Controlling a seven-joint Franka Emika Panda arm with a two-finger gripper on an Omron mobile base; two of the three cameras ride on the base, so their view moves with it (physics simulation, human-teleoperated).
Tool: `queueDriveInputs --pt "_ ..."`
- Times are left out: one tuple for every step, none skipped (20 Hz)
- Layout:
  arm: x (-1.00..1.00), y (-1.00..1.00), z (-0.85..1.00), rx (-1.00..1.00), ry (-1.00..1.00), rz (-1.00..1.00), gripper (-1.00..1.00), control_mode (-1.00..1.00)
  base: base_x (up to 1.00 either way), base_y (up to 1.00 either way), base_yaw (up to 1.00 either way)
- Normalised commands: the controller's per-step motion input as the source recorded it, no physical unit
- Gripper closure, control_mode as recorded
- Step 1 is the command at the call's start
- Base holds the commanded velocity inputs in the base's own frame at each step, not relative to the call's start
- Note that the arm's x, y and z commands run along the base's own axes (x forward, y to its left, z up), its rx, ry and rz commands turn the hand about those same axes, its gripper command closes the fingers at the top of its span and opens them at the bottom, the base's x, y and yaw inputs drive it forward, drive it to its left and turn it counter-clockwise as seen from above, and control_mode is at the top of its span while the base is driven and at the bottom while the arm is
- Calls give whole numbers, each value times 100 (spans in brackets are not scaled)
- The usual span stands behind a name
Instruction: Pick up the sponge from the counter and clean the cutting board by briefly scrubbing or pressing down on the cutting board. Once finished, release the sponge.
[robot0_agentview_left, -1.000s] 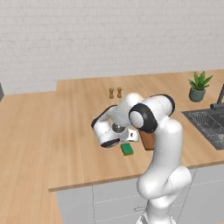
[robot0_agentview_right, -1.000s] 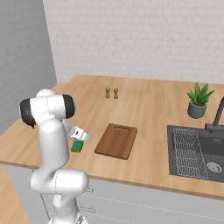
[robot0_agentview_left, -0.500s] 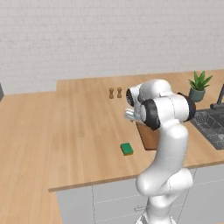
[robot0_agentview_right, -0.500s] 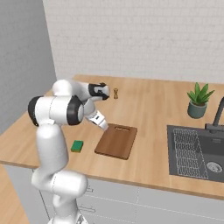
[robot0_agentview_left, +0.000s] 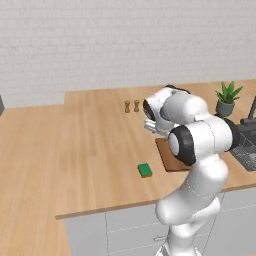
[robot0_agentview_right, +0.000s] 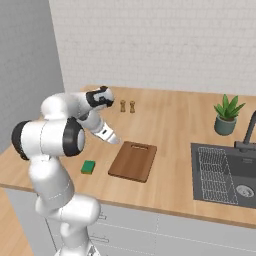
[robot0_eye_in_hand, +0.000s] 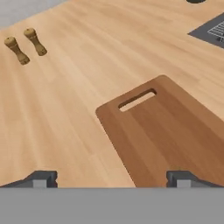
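The green sponge (robot0_agentview_left: 145, 170) (robot0_agentview_right: 88, 167) lies free on the wood counter (robot0_agentview_left: 90, 150) (robot0_agentview_right: 170, 117), just left of the cutting board and near the front edge. My arm covers most of the dark reddish cutting board (robot0_agentview_left: 169, 154) in the left base view. The board (robot0_agentview_right: 133, 160) (robot0_eye_in_hand: 170, 131) shows whole from the right, slot handle at its far end. My gripper (robot0_agentview_right: 113, 139) (robot0_agentview_left: 151, 127) (robot0_eye_in_hand: 111, 179) hangs open and empty above the counter, by the board's far-left corner. Its fingertips (robot0_eye_in_hand: 41, 178) stand wide apart.
Two small wooden shakers (robot0_agentview_left: 131, 105) (robot0_agentview_right: 127, 106) (robot0_eye_in_hand: 25, 45) stand farther back on the counter. A potted plant (robot0_agentview_left: 227, 98) (robot0_agentview_right: 227, 115) and a dark sink (robot0_agentview_right: 225, 172) (robot0_agentview_left: 247, 145) with a faucet are to the right. A white brick wall runs behind.
The hand was low beside the sponge a second ago. It has lifted and swung back toward the board's handle end, jaws spreading wider. The sponge has stayed on the counter.
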Motion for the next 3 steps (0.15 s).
queueDriveInputs --pt "-2 47 100 -7 14 0 -100 -100 0 0 0" --pt "0 48 100 -8 16 0 -100 -100 0 0 0" --pt "0 41 100 -6 18 0 -100 -100 0 0 0"
